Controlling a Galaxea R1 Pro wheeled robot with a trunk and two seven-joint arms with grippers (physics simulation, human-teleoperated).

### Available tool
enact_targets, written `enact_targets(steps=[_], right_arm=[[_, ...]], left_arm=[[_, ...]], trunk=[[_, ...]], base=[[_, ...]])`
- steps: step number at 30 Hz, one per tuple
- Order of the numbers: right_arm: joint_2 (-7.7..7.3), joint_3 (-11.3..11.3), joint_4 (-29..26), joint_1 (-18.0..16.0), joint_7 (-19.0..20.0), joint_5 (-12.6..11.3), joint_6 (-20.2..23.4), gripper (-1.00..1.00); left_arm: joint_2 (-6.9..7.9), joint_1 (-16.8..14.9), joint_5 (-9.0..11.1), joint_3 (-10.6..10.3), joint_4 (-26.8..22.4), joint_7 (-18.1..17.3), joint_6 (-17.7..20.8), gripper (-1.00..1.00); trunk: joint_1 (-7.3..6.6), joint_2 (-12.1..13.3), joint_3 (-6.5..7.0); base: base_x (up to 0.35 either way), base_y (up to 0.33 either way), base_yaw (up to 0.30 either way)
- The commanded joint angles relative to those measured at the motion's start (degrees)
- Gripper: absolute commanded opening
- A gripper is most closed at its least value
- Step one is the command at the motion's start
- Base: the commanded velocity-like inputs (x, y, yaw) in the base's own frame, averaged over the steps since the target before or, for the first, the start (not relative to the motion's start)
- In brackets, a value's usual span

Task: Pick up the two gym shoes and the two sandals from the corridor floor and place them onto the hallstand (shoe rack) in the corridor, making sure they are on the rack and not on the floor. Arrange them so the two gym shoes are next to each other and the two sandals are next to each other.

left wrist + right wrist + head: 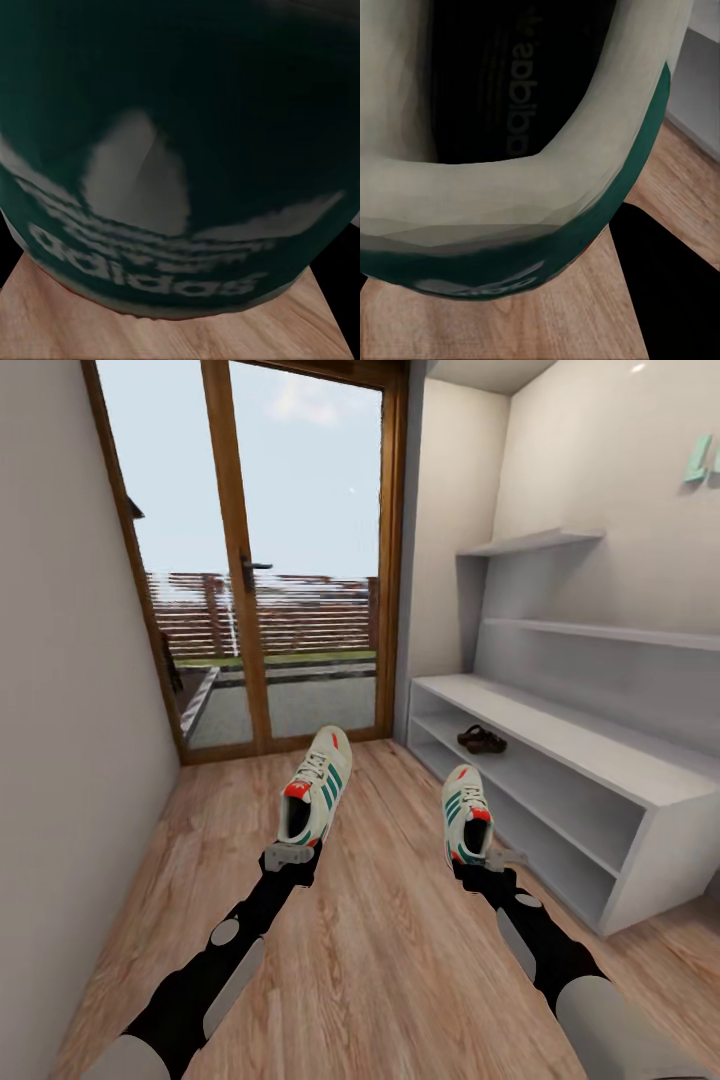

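Both arms' fingers grip gym shoes by the heel: left shoe [316, 787], right shoe [467, 812].

At the far end of the corridor stands a tall glazed door [300, 550] in a brown wooden frame, with a dark lever handle [255, 568] on its middle post. Through the glass I can see a slatted wooden fence [270, 615], a strip of grass below it and pale cloudy sky. Plain off-white walls [70, 660] run down both sides, and pale green lettering [703, 460] hangs high on the right-hand one.
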Motion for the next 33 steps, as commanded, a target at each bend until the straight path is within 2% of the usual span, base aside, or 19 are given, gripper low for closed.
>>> enact_targets(steps=[1, 8, 15, 22, 25, 33], right_arm=[[-0.07, 0.28, -0.11, -0.02, -0.07, -0.57, 0.25, -1.0], [-0.07, 0.28, -0.11, -0.02, -0.06, -0.57, 0.25, -1.0], [-0.07, 0.28, -0.11, -0.02, -0.03, -0.57, 0.25, -1.0], [-0.07, 0.28, -0.1, -0.02, -0.05, -0.57, 0.25, -1.0], [-0.07, 0.26, -0.05, -0.02, -0.06, -0.57, 0.25, -1.0], [-0.07, 0.26, -0.09, -0.02, -0.07, -0.57, 0.25, -1.0]], left_arm=[[0.05, -0.05, 0.6, -0.17, 0.01, -0.16, -0.2, -1.0], [0.05, -0.05, 0.6, -0.17, 0.05, -0.16, -0.2, -1.0], [0.05, -0.05, 0.6, -0.17, 0.07, -0.2, -0.2, -1.0], [0.05, -0.05, 0.6, -0.17, 1.59, -0.23, -0.48, -1.0], [0.05, -0.05, 0.5, -0.17, 3.34, -0.23, -2.81, -1.0], [0.05, -0.05, 0.51, -0.17, 3.68, -0.16, -4.03, -1.0]], trunk=[[0.02, -0.02, -0.06], [0.02, -0.02, -0.06], [0.02, -0.02, -0.06], [0.02, -0.02, -0.06], [0.02, -0.02, -0.06], [0.02, -0.02, -0.06]], base=[[0.342, 0.0, -0.005], [0.336, 0.041, -0.046], [0.275, 0.168, -0.251], [0.064, 0.038, -0.299], [0.004, 0.002, -0.3], [0.122, 0.0, -0.282]])
